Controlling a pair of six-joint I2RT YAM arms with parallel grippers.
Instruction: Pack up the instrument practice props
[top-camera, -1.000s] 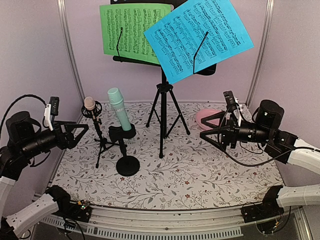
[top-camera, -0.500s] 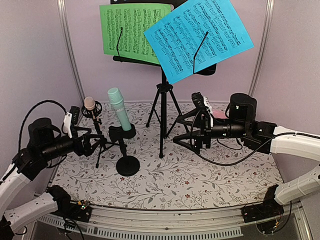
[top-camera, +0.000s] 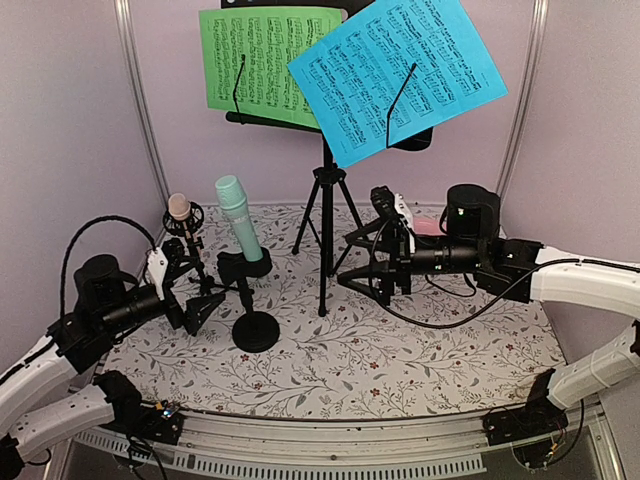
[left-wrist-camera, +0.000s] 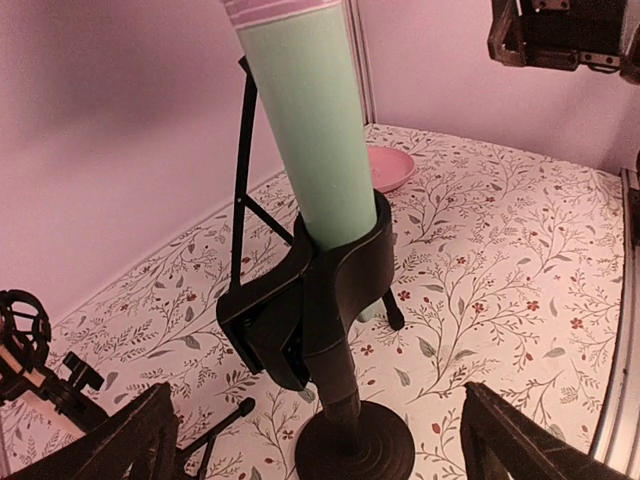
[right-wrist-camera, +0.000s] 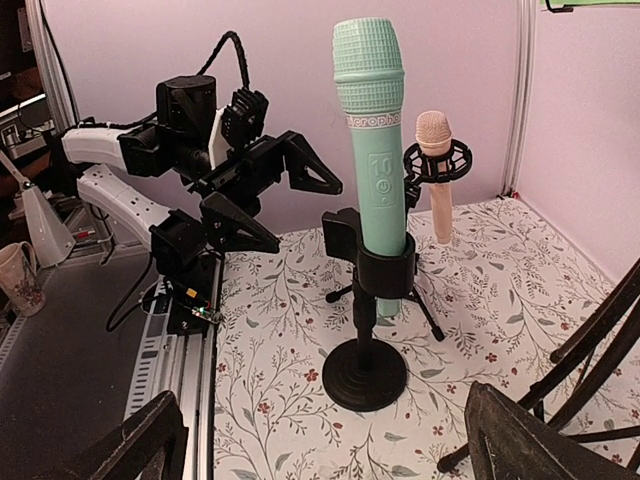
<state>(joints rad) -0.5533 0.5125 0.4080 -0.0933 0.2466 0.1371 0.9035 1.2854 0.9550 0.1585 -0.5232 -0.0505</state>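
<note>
- Two arms, both with jaws spread as wide as they go and nothing in either. The left arm (top-camera: 105, 305) is the nearer one to the green microphone (top-camera: 238, 218) (the right arm (top-camera: 500, 262) reaches in from beyond the tripod (top-camera: 325, 235) of the music stand, well apart from it).
- Green microphone stands on the left half of the bench (top-camera: 400, 350), head up in a black clip (top-camera: 245, 265) on a post with a round base (top-camera: 255, 330). Its long axis is close to upright, leaning a little.
- From the left jaws it lies straight ahead: the left wrist view shows shaft and clip centred between the two fingers (left-wrist-camera: 110, 440), in front of the tips and not yet between them.
- Gap of the left jaws runs side to side across the upright shaft. I judge that a straight push forward would put a finger on either side of it at about clip height (the bare shaft higher up looks the cleaner hold).
- Pink microphone (top-camera: 180, 207) on its little tripod (left-wrist-camera: 225, 418) stands just beside the left jaws, on their wall side. Its legs are near one finger and could be knocked.
- Green sheet (top-camera: 260, 65) and blue sheet (top-camera: 400, 75) rest on the music stand's desk (top-camera: 262, 120), so nothing looks packed so far.
</note>
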